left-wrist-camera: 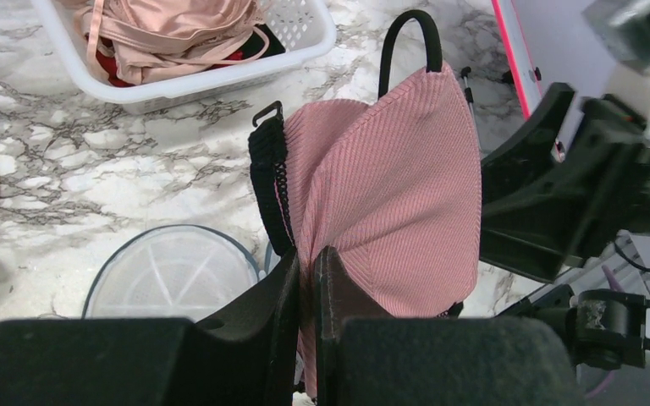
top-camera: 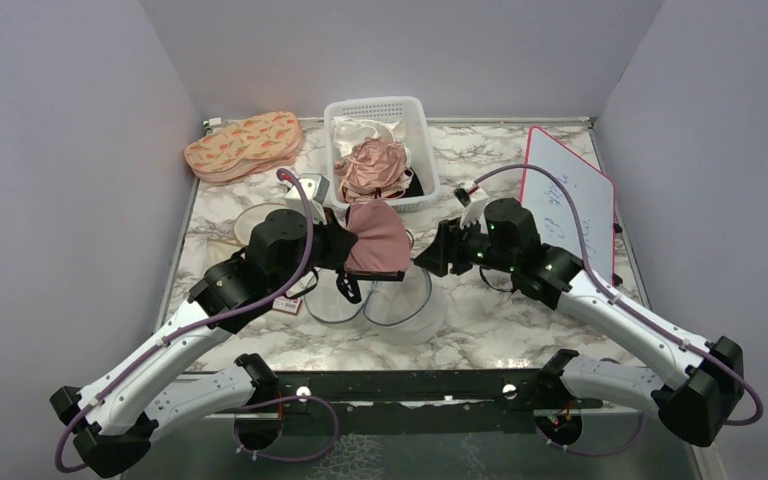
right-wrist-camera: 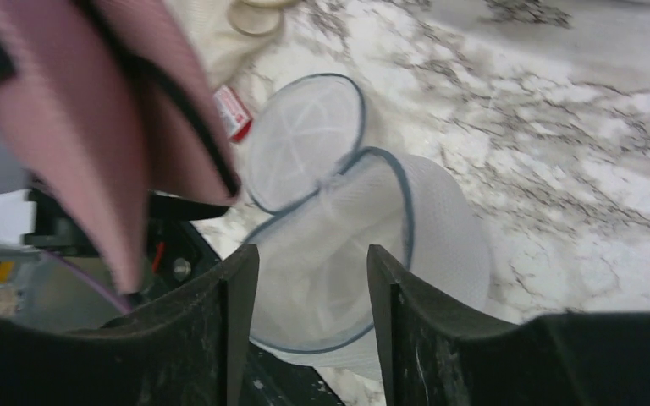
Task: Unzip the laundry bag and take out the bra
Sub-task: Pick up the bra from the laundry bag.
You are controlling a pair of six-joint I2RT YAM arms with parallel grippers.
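I'm holding the bra (left-wrist-camera: 389, 194) in my left gripper (left-wrist-camera: 305, 262), jaws pinching nearly closed on the cup's edge, high above the bag (top-camera: 390, 305), which is lying unzipped by the middle of the counter's near edge. My right gripper (right-wrist-camera: 311, 254) is hovering beside it, half open and carrying nothing. I'm worrying that a dangling strap (top-camera: 346, 284) may be snagging the zip rim and dragging the bag, or the thin pinch slipping. The cup is blocking my view of the strap ends, so I'm not telling whether they're clear.
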